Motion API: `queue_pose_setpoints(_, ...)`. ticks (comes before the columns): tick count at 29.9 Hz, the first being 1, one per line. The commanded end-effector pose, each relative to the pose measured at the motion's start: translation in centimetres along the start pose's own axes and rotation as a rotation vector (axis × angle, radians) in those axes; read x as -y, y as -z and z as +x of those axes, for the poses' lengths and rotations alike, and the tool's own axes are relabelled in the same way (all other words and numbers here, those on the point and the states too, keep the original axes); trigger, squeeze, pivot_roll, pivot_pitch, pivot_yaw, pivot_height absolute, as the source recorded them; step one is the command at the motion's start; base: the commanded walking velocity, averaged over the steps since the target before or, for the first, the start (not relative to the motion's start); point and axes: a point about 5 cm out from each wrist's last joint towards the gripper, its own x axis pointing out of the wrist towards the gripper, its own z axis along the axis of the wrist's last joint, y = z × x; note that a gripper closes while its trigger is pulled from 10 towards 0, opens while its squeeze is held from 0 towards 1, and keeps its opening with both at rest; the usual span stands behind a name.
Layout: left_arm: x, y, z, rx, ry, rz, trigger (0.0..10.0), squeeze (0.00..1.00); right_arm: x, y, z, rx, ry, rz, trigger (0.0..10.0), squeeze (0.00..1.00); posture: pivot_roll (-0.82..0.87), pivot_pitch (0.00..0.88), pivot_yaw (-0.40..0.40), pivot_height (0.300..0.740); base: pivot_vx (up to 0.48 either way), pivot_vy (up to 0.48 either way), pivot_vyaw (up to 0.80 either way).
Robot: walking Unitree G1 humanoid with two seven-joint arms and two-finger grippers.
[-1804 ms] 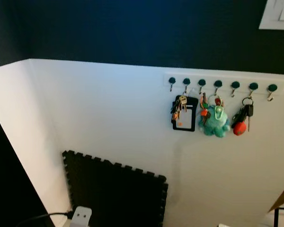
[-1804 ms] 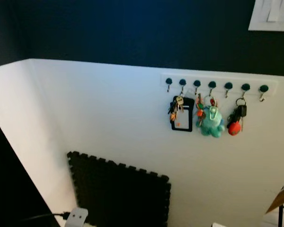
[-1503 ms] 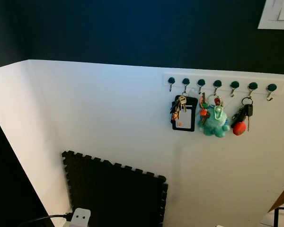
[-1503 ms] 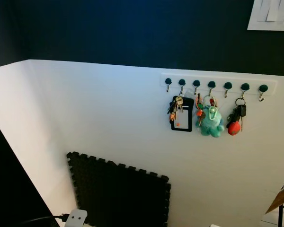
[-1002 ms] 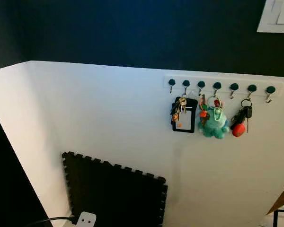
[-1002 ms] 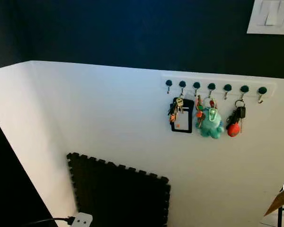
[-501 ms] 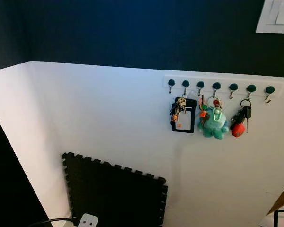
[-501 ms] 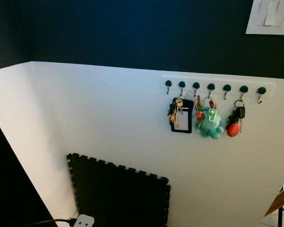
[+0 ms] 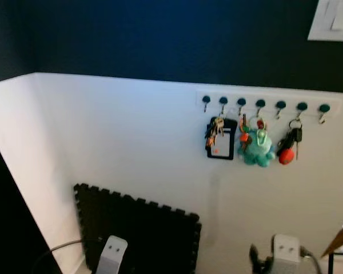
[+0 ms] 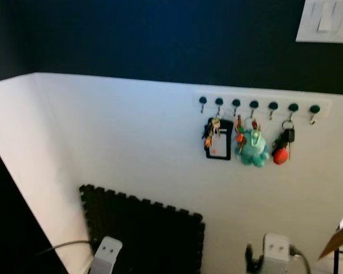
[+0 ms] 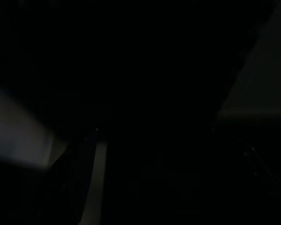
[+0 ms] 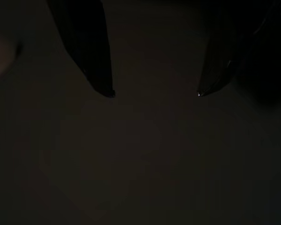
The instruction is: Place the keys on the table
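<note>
**Change noted.** Against the pictures of half a second before, both silver wrists had risen into the lower edge of the head views: the left arm (image 9: 113, 254) in front of the black foam mat (image 9: 140, 231), the right arm (image 9: 286, 251) below the key rack. The left arm had shown earlier only as a sliver; the right had not shown at all. The whole scene had also shifted slightly, so the camera had moved too. Judged meaning: the approach was ending and a reach toward the hooks was starting, probably with the right arm, which sat nearer the keys.

**Task item.** Keys (image 9: 216, 130) hung on the white hook rail (image 9: 263, 105), with a black card holder. Just beside them hung a teal plush keyring (image 9: 257, 146) and, further right, a bunch with a red fob (image 9: 287, 153). Which bunch was meant could not be told. Nothing had been lifted.

**Pincers.**
- Right pincer (image 12: 152, 93): two dark fingertips well apart, holding nothing.
- Left pincer: wrist view nearly black; whether wide or narrow could not be told.

**Hidden or unclear.** No table was in sight. Both arms were cut off at the lower edge. A tan corner (image 9: 340, 240) at the right edge was unidentified. Individual keys were too small to count.
</note>
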Motion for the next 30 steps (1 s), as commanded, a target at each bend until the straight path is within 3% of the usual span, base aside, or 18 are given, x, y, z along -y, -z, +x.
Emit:
queue_pose_setpoints(1,0.7,-1.2,0.0,0.077,0.055,-0.033,10.0,0.00,0.4,-1.8,0.3,0.109,0.026,-0.027,10.0,0.00,0.04,0.031,0.015,0.740,0.000,0.000,0.00)
queue_pose_setpoints(5,1.4,-4.0,-0.1,0.210,0.167,-0.069,10.0,0.00,0.9,-5.8,0.7,0.327,0.055,-0.094,10.0,0.00,0.03,0.033,0.022,0.740,0.000,0.000,0.00)
queue_pose_setpoints(8,2.7,-7.5,-1.0,0.344,0.352,-0.112,10.0,0.00,1.1,-9.8,0.3,0.518,0.098,-0.100,10.0,0.00,0.02,0.035,0.021,0.740,0.000,0.000,0.00)
queue_pose_setpoints(10,3.2,-8.2,-1.4,0.366,0.408,-0.121,10.0,0.00,1.1,-10.5,0.2,0.546,0.103,-0.092,10.0,0.00,0.02,0.035,0.020,0.740,0.000,0.000,0.00)
queue_pose_setpoints(12,4.1,-9.5,-1.9,0.404,0.492,-0.083,10.0,0.00,0.9,-12.0,0.1,0.605,0.097,-0.060,10.0,0.00,0.03,0.042,0.017,0.740,0.000,0.000,0.00)
queue_pose_setpoints(17,4.9,-12.4,-2.4,0.502,0.537,0.010,10.0,0.00,0.6,-15.5,0.5,0.715,0.109,0.004,10.0,0.00,0.03,0.048,0.014,0.740,0.000,0.000,0.00)
queue_pose_setpoints(18,5.1,-13.1,-2.5,0.520,0.553,0.030,10.0,0.00,0.6,-16.4,0.7,0.739,0.115,0.026,10.0,0.05,0.03,0.053,0.014,0.740,0.000,0.000,0.00)
queue_pose_setpoints(19,5.2,-13.5,-2.7,0.527,0.566,0.040,10.0,0.00,0.5,-17.2,0.8,0.750,0.114,0.038,10.0,0.34,0.03,0.053,0.014,0.740,0.000,0.000,0.00)
queue_pose_setpoints(20,5.4,-14.0,-2.9,0.538,0.584,0.061,10.0,0.00,0.5,-17.9,1.0,0.762,0.112,0.047,10.0,0.50,0.03,0.053,0.015,0.740,0.000,0.000,0.00)
queue_pose_setpoints(21,5.4,-14.0,-2.9,0.538,0.584,0.061,10.0,0.00,0.5,-17.9,1.0,0.762,0.112,0.047,10.0,0.50,0.03,0.053,0.015,0.740,0.000,0.000,0.00)
queue_pose_setpoints(22,5.5,-14.6,-3.1,0.551,0.597,0.080,10.0,0.00,0.2,-18.5,1.4,0.757,0.090,0.058,10.0,0.87,0.03,0.055,0.016,0.740,0.000,0.000,0.00)
queue_pose_setpoints(23,5.5,-15.1,-3.3,0.554,0.610,0.094,10.0,0.00,0.0,-19.0,1.6,0.746,0.080,0.063,10.0,0.95,0.03,0.056,0.016,0.740,0.000,0.000,0.00)
queue_pose_setpoints(26,5.5,-16.2,-3.8,0.565,0.621,0.120,10.0,0.00,-0.4,-19.7,2.6,0.680,0.043,0.136,10.0,0.86,0.03,0.054,0.017,0.740,0.000,0.000,0.00)
queue_pose_setpoints(27,5.4,-16.5,-3.8,0.575,0.618,0.120,10.0,0.00,-0.6,-19.9,3.0,0.653,0.019,0.172,10.0,0.73,0.02,0.054,0.018,0.740,0.000,0.000,0.00)
queue_pose_setpoints(28,5.4,-16.8,-3.8,0.581,0.616,0.118,10.0,0.00,-0.6,-20.0,3.3,0.635,0.008,0.194,10.0,0.14,0.02,0.054,0.019,0.740,0.000,0.000,0.00)
queue_pose_setpoints(29,5.4,-16.9,-3.8,0.584,0.615,0.116,10.0,0.00,-0.7,-20.1,3.4,0.627,0.003,0.207,10.0,0.14,0.02,0.054,0.019,0.740,0.000,0.000,0.00)
queue_pose_setpoints(30,5.4,-17.1,-3.8,0.588,0.616,0.115,10.0,0.00,-0.6,-20.2,3.5,0.629,0.005,0.209,10.0,0.00,0.02,0.054,0.019,0.740,0.000,0.000,0.00)
